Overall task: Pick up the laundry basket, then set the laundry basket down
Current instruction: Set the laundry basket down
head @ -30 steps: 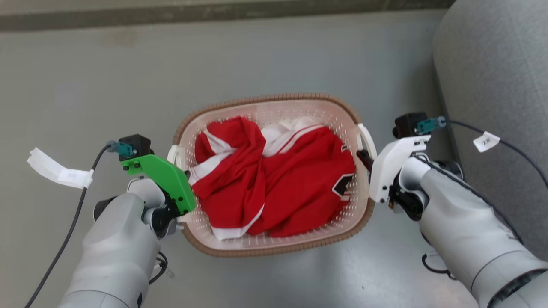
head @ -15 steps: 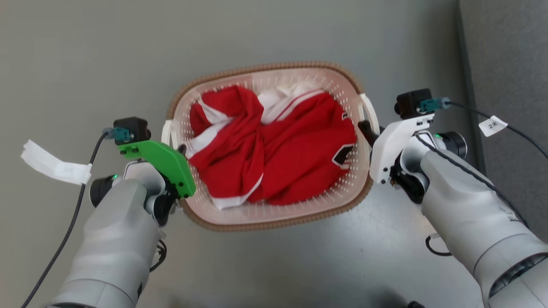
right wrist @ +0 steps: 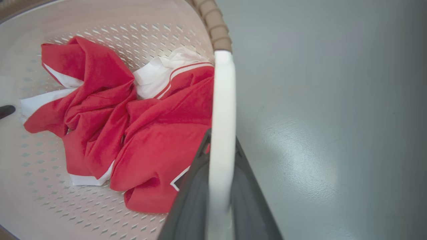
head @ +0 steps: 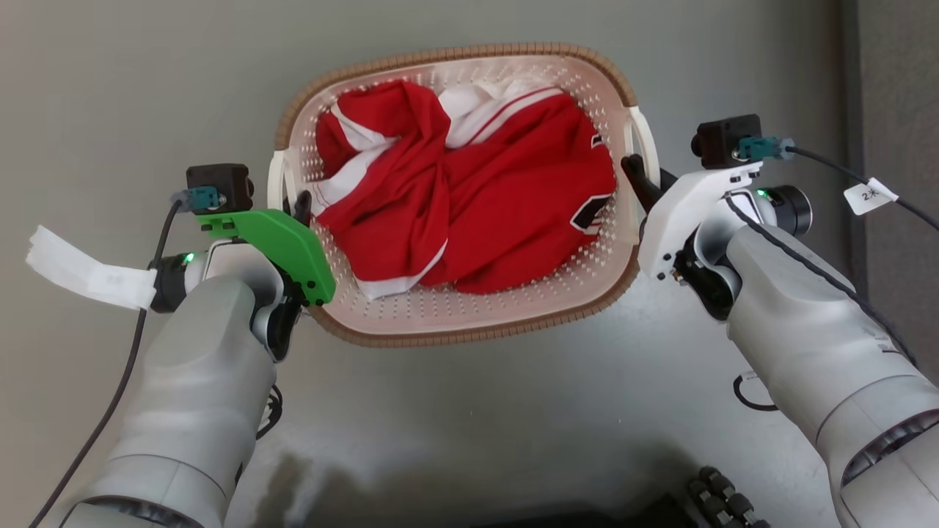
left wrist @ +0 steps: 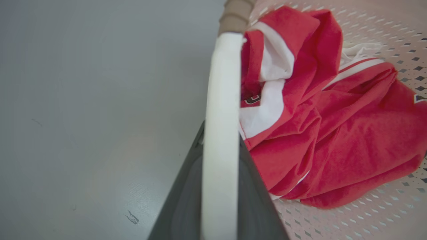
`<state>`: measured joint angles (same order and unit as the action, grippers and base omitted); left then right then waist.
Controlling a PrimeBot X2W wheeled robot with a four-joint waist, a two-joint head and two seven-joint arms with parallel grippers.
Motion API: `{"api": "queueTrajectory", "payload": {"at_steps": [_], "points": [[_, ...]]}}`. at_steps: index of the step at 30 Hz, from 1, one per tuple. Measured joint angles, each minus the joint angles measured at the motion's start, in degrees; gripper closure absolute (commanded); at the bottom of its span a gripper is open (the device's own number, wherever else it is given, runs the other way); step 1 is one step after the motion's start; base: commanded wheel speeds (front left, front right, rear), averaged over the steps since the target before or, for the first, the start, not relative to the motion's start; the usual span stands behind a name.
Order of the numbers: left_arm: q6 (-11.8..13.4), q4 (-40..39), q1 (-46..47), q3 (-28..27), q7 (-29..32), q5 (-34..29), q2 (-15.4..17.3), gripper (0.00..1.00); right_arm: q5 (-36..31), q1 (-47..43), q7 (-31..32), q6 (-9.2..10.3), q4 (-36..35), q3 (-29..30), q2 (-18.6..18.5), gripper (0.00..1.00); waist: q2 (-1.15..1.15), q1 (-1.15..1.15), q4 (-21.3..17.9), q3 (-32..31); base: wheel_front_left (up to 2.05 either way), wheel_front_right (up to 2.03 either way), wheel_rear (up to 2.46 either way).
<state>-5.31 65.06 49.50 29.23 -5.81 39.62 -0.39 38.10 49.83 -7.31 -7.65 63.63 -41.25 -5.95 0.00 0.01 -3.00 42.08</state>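
grey glossy floor (head: 147, 88) beneath the laundry basket (head: 455, 53); wrist views show left end effector (left wrist: 221, 140) and right end effector (right wrist: 222, 143) each clamped on its white handles (left wrist: 220, 83).

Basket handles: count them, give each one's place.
2. Left handle, on the laundry basket's left end, in the left gripper; right handle, opposite, in the right gripper.

The floor (head: 117, 88) is dull grey with a soft sheen, paler at the lower middle of the head view, and a darker grey band (head: 895, 73) runs down that view's right edge. Low in the left wrist view it bears a small dark scuff (left wrist: 132, 217) (a fainter scratch (left wrist: 36, 122) sits higher, toward the left edge). Whether the laundry basket (head: 455, 337) rests on it I cannot tell.
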Motion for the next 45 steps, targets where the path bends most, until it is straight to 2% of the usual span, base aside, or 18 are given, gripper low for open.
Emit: {"api": "queueTrajectory", "payload": {"at_steps": [13,27,28,29,30,31,35,45], "points": [[0.3,1.3,1.9,-0.1,-4.4,-1.3,0.0,1.0,0.1,2.0,-1.7,-0.02,1.4,0.0,0.6,1.0,0.0,0.0,0.4,6.2,0.0,0.0,0.0],[-0.2,3.1,2.3,-0.2,-4.9,-1.0,-0.1,1.0,0.3,2.5,-2.2,-0.07,2.9,-1.0,1.5,1.0,0.0,0.0,0.2,6.9,0.0,0.0,0.0],[-0.3,3.1,2.4,-0.2,-4.9,-0.9,-0.1,1.0,0.3,2.5,-2.2,-0.07,2.9,-1.3,1.5,0.76,0.0,0.0,0.2,6.9,0.0,0.0,0.0],[-0.3,3.2,2.4,-0.2,-4.9,-0.7,0.0,0.83,0.3,2.5,-2.2,-0.05,2.9,-1.6,1.5,0.56,0.0,0.0,0.2,6.9,0.0,0.0,0.0],[-0.3,3.2,2.6,-0.6,-5.4,-0.5,0.1,0.33,0.3,2.4,-2.2,-0.03,2.9,-1.9,1.5,0.0,0.0,0.0,0.2,6.9,0.0,0.0,0.0],[-0.3,3.3,2.9,-1.2,-5.6,0.2,0.3,0.0,0.3,2.4,-2.2,0.03,2.8,-2.0,1.3,0.0,0.0,0.0,0.2,6.9,0.0,0.0,0.0],[-0.3,3.5,4.0,-1.7,-5.7,1.6,1.6,0.0,0.7,2.4,-2.1,0.14,2.6,-2.8,0.6,0.0,0.0,0.0,0.3,6.8,0.0,0.0,0.0],[-0.8,4.8,4.0,-1.5,-6.2,2.1,1.5,0.0,1.9,1.0,-2.3,0.14,2.4,-3.7,0.5,0.0,0.0,0.0,0.6,5.1,0.0,0.0,0.0]]}}
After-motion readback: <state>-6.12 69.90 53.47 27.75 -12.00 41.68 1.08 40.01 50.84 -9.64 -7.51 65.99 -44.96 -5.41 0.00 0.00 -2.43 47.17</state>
